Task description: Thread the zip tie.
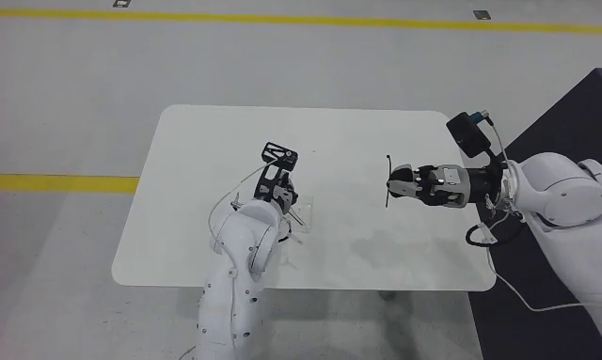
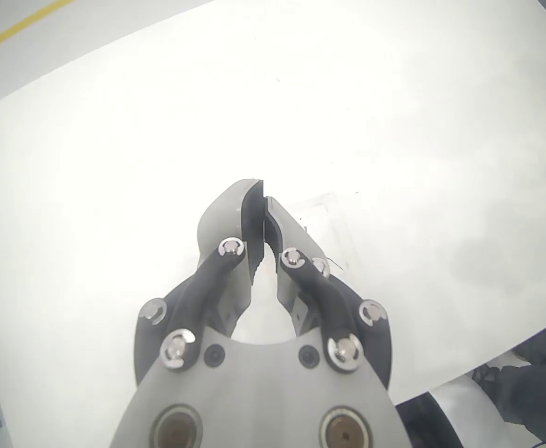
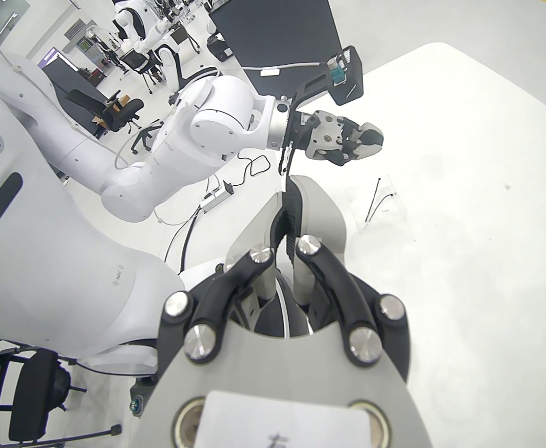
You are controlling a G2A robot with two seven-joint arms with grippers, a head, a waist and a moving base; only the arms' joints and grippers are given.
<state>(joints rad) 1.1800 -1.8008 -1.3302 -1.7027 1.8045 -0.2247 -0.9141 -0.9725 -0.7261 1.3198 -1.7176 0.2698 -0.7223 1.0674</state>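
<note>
Tray (image 3: 396, 215), clear, zip ties (image 3: 374, 198) inside

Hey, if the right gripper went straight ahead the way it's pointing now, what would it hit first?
Probably the left gripper. The right gripper, shut on the zip tie, points across the table toward it. Whether their heights match is unclear, so it might pass over or under.

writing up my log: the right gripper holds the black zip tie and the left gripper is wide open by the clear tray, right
No: the left gripper is shut, fingertips meeting with nothing seen between them, as the left wrist view shows. The rest stands: the right gripper holds the black zip tie, and the left gripper is by the clear tray.
</note>
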